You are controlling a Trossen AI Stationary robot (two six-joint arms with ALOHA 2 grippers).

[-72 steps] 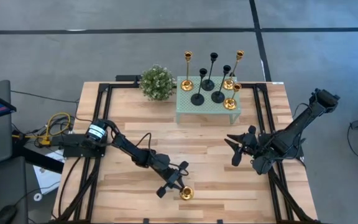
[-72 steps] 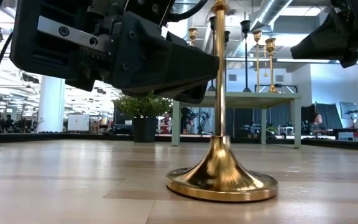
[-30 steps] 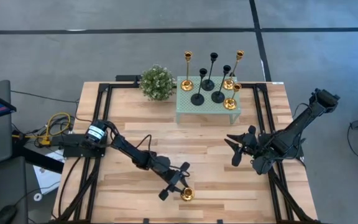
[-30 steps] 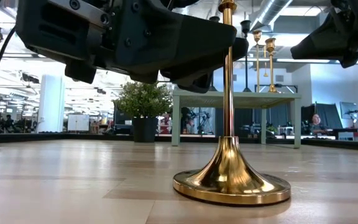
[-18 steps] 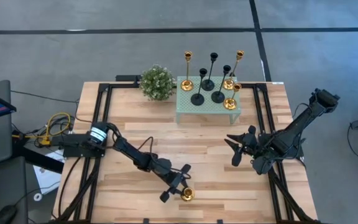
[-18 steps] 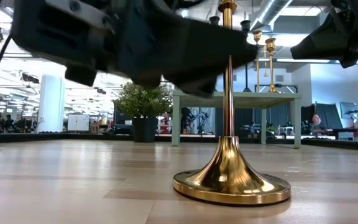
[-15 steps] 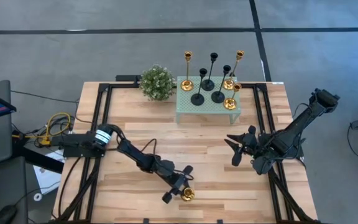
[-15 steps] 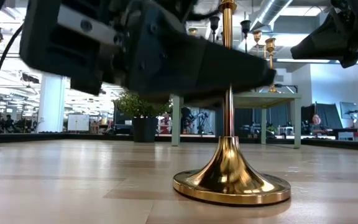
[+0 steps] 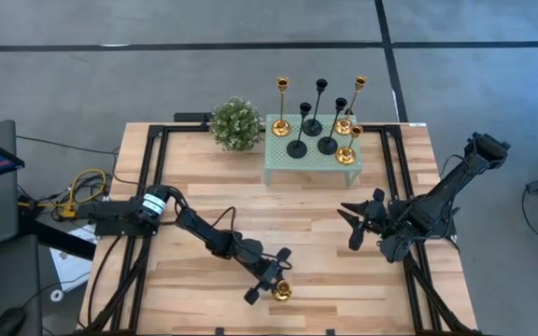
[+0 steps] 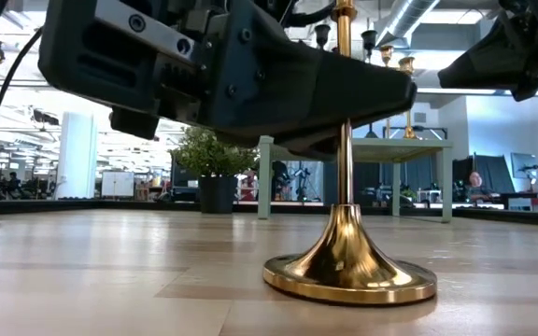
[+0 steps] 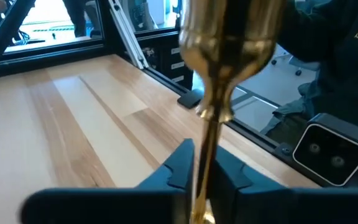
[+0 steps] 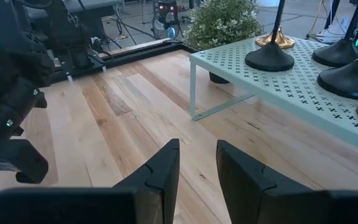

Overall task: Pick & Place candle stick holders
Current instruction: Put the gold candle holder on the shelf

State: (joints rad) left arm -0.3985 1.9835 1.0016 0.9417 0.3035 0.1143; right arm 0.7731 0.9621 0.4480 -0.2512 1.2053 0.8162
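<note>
A tall gold candle stick holder [image 9: 280,291] stands upright on its round base [image 10: 348,275] near the table's near edge. My left gripper [image 9: 273,282] is at it, low over the table, with the thin stem [image 11: 205,140] between its fingers. The holder's cup [image 11: 225,25] rises above the fingers. My right gripper [image 9: 348,227] hovers open and empty at the table's right. Several more gold and black holders stand on the mint green perforated stand [image 9: 288,166] at the far edge. My left gripper has the gold holder's stem [image 11: 204,155] between its two fingers, around the middle of the stem, above the flared base. The fingers [image 10: 372,93] come level from the table's left, across the stem, and reach past it. The holder is upright with its base on the table.
A round green bushy plant [image 9: 235,122] stands left of the stand. The stand also shows in the right wrist view [image 12: 278,74], ahead of my right gripper [image 12: 197,158]. Bare wood lies between the two arms. Black frame rails run along the table's left and right sides.
My left gripper has moved a little toward the table's right edge, so its fingers now reach past the gold holder's stem. The holder has stayed upright but has shifted slightly to the right.
</note>
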